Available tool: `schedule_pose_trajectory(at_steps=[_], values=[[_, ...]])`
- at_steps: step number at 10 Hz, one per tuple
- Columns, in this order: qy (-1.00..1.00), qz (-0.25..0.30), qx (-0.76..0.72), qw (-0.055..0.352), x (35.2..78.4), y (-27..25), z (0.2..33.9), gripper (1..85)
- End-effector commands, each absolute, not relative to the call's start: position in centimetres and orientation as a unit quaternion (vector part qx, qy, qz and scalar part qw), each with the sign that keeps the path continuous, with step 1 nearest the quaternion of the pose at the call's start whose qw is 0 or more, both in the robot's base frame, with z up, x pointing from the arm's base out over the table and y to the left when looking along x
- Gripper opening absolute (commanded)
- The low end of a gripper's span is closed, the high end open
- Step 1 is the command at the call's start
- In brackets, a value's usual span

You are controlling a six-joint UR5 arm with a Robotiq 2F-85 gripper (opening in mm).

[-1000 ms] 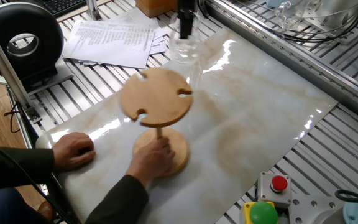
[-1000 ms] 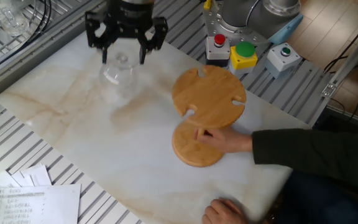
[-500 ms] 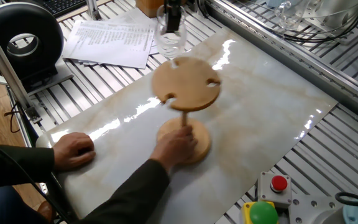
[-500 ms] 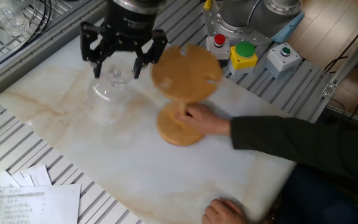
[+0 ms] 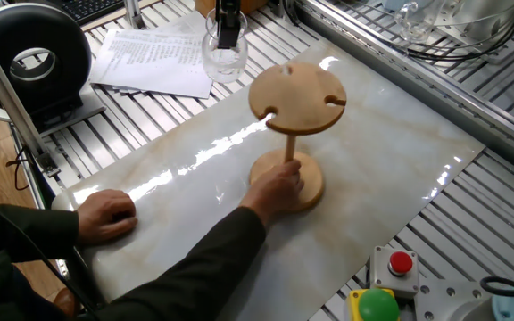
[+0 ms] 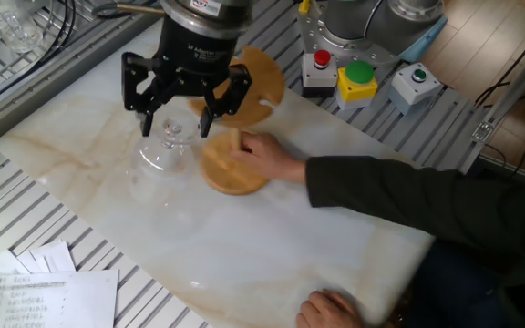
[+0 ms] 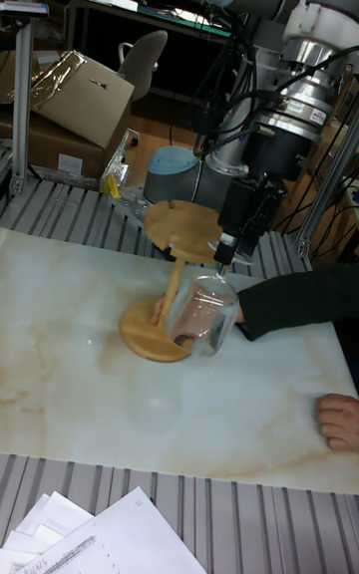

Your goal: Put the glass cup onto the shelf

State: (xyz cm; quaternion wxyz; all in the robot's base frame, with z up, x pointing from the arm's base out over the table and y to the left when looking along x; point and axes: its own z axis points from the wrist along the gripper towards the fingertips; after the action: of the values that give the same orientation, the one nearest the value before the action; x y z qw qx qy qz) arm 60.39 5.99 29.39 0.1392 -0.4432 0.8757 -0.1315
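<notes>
Gripper (image 6: 179, 117): clamped on foot of inverted glass cup (image 6: 163, 152), bowl hanging below, above marble slab (image 6: 89, 182). Bamboo shelf (image 5: 297, 95): just beside gripper, upright; person's hand (image 5: 280, 186) grips its post. Papers (image 5: 159, 58) behind gripper; emergency-stop box (image 6: 357, 79) beyond shelf.

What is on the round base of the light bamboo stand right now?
A person's hand rests on the base of the bamboo stand, beside its thin post. The clear glass hangs upside down from the gripper, not on it. The hand hides part of the base.
</notes>
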Motion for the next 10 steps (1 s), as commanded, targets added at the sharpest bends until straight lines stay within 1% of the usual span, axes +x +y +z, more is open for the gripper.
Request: schedule_pose_trajectory(at_steps=[1,4,6,8,10], values=[[0.881,-0.102,-0.439,0.146,60.5,6.7,28.5,1.0],[0.917,-0.029,-0.378,0.128,58.1,9.7,27.7,1.0],[0.938,0.028,-0.329,0.108,56.1,11.9,27.6,1.0],[0.95,0.058,-0.295,0.087,54.4,12.9,27.8,1.0],[0.957,0.073,-0.272,0.065,52.6,13.0,28.0,1.0]])
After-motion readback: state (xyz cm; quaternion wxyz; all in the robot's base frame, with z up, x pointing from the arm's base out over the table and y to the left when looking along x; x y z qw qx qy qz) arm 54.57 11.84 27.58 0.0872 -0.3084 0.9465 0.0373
